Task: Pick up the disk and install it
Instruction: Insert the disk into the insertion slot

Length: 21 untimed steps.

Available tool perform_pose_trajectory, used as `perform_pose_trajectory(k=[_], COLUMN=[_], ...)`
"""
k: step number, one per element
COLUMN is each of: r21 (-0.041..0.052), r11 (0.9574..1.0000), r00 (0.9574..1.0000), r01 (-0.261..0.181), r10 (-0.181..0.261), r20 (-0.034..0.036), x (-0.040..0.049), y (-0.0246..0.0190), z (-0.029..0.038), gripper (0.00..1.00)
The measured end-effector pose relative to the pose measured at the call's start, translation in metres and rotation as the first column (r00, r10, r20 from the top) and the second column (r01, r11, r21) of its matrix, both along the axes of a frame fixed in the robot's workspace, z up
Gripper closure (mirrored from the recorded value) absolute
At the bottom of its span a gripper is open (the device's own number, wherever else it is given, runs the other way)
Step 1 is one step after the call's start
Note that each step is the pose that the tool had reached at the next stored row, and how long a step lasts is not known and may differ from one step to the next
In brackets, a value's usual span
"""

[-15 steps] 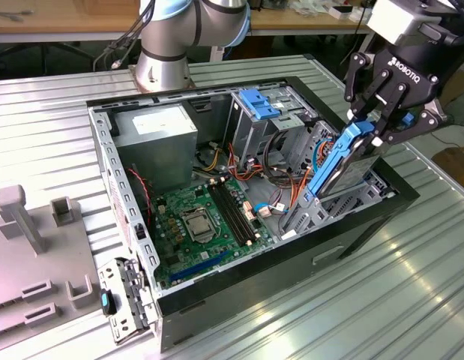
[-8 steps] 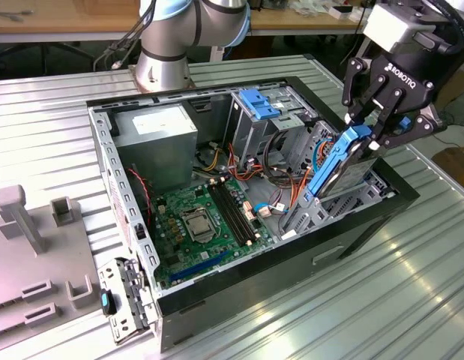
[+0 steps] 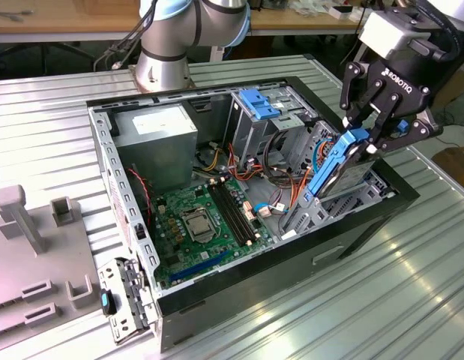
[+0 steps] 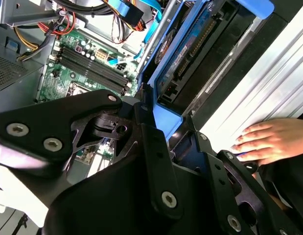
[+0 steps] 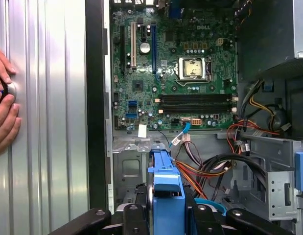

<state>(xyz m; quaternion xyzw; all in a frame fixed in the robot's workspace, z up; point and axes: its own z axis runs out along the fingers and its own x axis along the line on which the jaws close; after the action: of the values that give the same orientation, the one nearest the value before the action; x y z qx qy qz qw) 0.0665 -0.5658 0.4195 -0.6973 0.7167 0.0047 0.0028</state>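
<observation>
Fingers [image 3: 351,94] clenched on the upper end of the disk [image 3: 338,166], which hangs below them; likely rigid, weighty, shock-sensitive, best gripped by its frame.

A table [image 3: 411,300] of ribbed, silvery metal slats filled the workspace. Bright light fell on it, leaving pale streaks of glare along the slats toward the exterior view's right. Behind the table's far edge stood a wooden desk [image 3: 67,19] with a light brown top, and the space under it was dark. Past the table's edge on the exterior view's right showed a brown surface [image 3: 455,161].
</observation>
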Motion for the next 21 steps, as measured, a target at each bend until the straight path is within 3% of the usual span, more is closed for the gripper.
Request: perform_pose_trajectory(k=[21], r21=[-0.0001], r11=[1.0000], r00=[1.0000], r01=[0.000], r10=[0.000], r20=[0.0001], x=[0.0000], y=[0.0000], z=[-0.0179], gripper=[0.63])
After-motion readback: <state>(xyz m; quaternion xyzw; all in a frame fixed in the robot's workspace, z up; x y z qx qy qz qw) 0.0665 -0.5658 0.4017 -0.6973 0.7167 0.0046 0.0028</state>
